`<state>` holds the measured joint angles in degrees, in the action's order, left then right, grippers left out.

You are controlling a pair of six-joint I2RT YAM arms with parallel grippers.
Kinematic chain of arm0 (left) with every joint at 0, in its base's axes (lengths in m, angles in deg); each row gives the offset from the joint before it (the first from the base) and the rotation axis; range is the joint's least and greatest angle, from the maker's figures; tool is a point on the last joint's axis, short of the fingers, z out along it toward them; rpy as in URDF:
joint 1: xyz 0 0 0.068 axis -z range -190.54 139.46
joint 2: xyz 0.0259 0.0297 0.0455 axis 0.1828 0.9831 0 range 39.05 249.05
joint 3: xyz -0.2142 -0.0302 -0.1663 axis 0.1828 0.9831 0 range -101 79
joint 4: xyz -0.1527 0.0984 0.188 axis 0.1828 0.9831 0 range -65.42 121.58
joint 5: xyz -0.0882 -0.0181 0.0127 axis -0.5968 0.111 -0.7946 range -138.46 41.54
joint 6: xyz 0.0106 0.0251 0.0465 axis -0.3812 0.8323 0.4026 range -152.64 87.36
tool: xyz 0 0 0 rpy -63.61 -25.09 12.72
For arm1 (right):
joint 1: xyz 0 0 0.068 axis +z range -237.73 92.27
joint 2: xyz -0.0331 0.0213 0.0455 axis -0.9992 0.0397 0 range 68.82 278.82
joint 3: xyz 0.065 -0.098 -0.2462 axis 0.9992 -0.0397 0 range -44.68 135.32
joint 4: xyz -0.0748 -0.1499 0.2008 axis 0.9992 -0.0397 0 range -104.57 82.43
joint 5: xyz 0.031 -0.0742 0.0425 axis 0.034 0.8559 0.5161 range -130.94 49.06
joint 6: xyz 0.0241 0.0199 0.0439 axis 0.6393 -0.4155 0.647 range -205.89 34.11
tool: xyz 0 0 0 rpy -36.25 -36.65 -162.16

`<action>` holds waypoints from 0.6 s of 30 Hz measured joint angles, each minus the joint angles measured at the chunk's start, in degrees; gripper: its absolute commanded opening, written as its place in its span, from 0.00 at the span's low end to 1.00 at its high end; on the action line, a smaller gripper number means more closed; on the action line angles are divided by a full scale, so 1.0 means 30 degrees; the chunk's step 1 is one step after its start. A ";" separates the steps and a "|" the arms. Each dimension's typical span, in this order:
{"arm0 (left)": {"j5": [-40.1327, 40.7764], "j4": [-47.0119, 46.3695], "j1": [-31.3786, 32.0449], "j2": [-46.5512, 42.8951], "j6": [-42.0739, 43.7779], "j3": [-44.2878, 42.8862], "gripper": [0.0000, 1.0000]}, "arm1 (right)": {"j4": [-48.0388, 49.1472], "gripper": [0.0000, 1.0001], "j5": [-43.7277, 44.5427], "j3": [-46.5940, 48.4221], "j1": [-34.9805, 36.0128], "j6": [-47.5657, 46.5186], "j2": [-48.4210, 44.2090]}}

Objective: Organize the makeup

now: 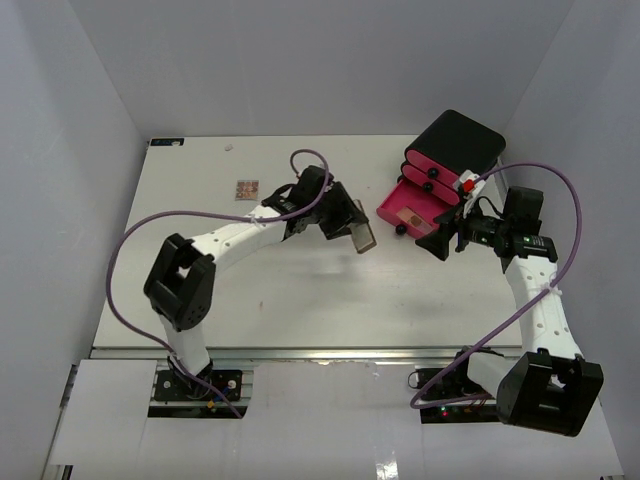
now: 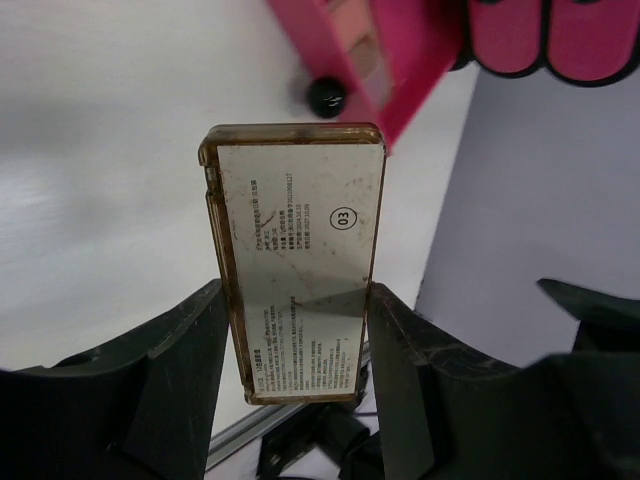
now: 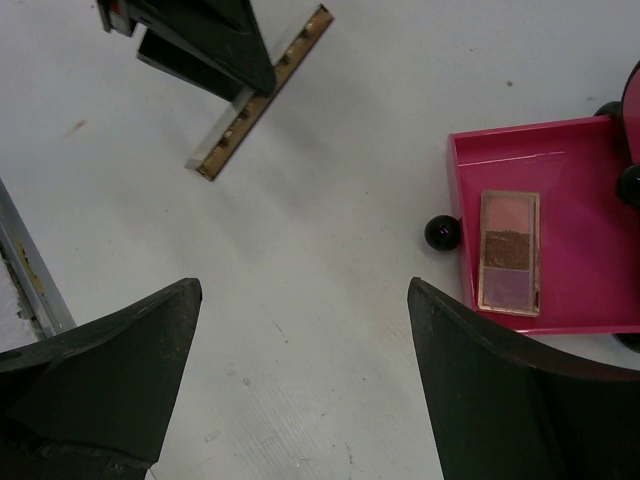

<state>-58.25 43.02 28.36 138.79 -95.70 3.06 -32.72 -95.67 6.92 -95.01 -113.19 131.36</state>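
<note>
My left gripper (image 1: 350, 228) is shut on a brown rectangular case (image 1: 364, 238) with a white label on its back (image 2: 295, 260), held above the table left of the open pink drawer (image 1: 422, 197). In the left wrist view my left gripper (image 2: 295, 295) grips the case by its long edges. A tan-pink eyeshadow palette (image 3: 510, 252) lies inside that drawer (image 3: 560, 135). My right gripper (image 1: 440, 240) is open and empty just in front of the drawer; in the right wrist view it (image 3: 303, 290) hovers over bare table. Another small palette (image 1: 246, 189) lies on the table at the back left.
The black box (image 1: 462, 138) with pink drawers stands at the back right, its lowest drawer pulled out with a black knob (image 3: 441, 232). White walls enclose the table on three sides. The held case and the left gripper's fingers (image 3: 205, 45) show in the right wrist view.
</note>
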 measured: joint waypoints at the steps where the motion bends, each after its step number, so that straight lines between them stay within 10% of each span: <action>1: -0.0026 -0.0274 0.0313 0.1041 -0.0119 -0.1141 0.13 | 0.0000 0.90 -0.0026 0.0000 -0.0200 0.0003 -0.0074; 18: -0.0433 -0.0575 0.1589 1.4082 -0.2894 -1.7158 0.18 | 0.0007 0.90 -0.0824 0.0000 -0.2563 0.0326 -0.0866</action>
<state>-59.54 41.29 33.13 181.04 -104.39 -48.41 -32.69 -98.14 6.92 -102.70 -112.21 128.76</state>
